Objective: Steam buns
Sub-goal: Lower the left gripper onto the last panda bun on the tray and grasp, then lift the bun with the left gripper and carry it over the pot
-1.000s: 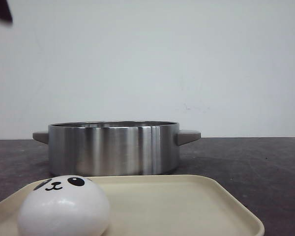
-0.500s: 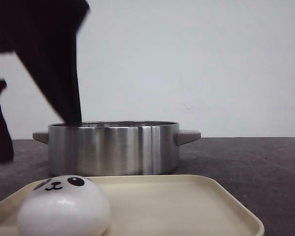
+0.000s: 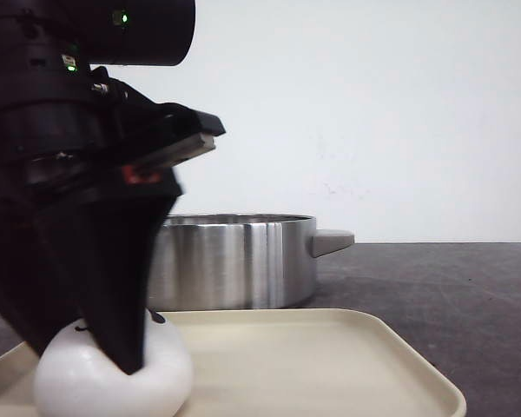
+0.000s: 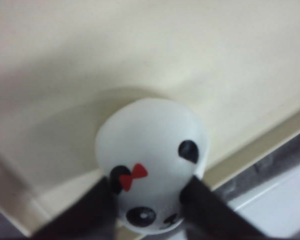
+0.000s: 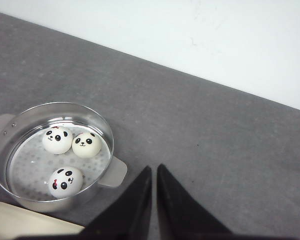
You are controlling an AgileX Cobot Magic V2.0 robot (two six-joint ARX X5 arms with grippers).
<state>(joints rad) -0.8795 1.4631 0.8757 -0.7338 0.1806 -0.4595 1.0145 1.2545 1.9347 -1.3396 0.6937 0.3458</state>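
Observation:
One white panda bun [image 3: 169, 380] with a red bow lies at the near left of the cream tray [image 3: 330, 365]. My left gripper [image 3: 87, 356] is down over it, open, with a black finger on each side of the bun [image 4: 152, 145]; the fingers [image 4: 205, 205] reach its sides, and the bun looks squeezed. Three more panda buns [image 5: 57, 139], [image 5: 87, 144], [image 5: 65, 181] lie on the perforated steamer plate inside the steel pot [image 5: 108, 134]. My right gripper [image 5: 154, 170] is shut and empty, above the dark table to the right of the pot.
The steel pot [image 3: 234, 261] stands just behind the tray, with grey handles [image 3: 332, 241] sticking out sideways. A corner of the tray [image 5: 20, 220] shows beside the pot in the right wrist view. The dark table [image 3: 451, 295] stretches to the right. A white wall is behind.
My left arm has come down from the upper left into view, and its fingers now straddle the bun on the tray. The bun, pot and tray have not moved.

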